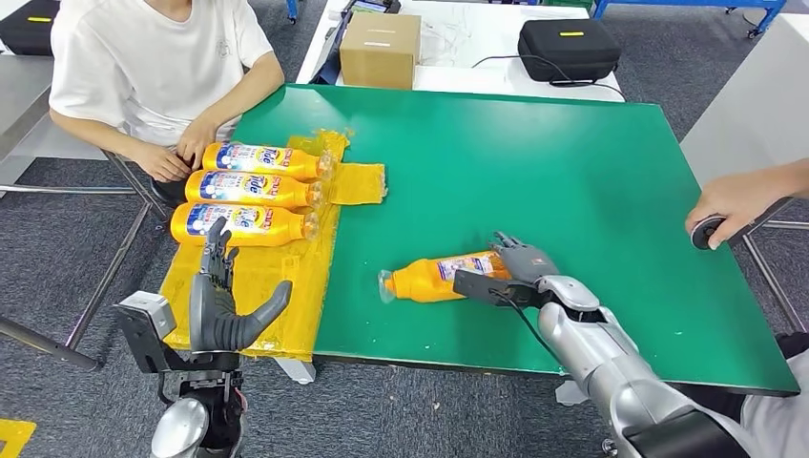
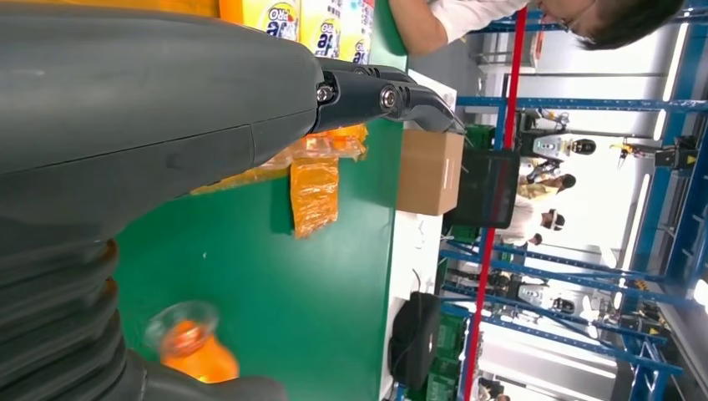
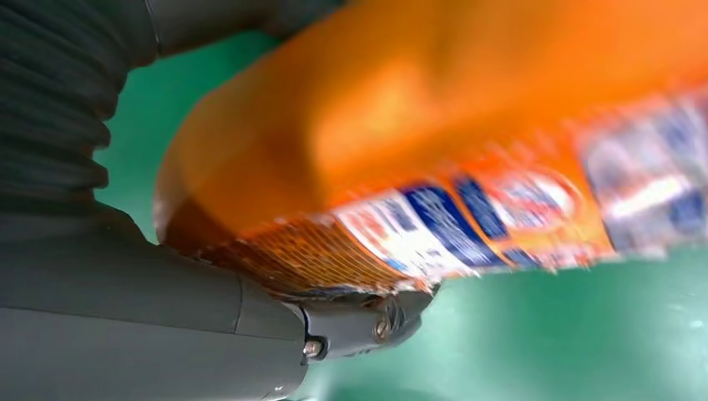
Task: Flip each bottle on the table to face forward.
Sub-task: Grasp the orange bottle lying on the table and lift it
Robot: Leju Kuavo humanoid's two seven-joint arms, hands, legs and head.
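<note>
Item: orange bottle [image 1: 434, 277], lying on its side on the green table [image 1: 572, 172], cap end toward my left, base toward my right. Long axis runs roughly across the table, slightly tilted. My right hand [image 1: 501, 272] grasps it at the base end, fingers over the top, thumb along the near side; the right wrist view shows the label pressed against the fingers. Nearer hand: right.

Item: left hand [image 1: 224, 296], released, fingers spread and upright, off the table's left edge beside the yellow sheet [image 1: 258, 286].

Item: three orange bottles [image 1: 253, 188], in a row on that sheet, labels up.

Materials: bottle glossy smooth plastic, rounded body, clear cap, printed film label; table matte; sheet crinkled.
</note>
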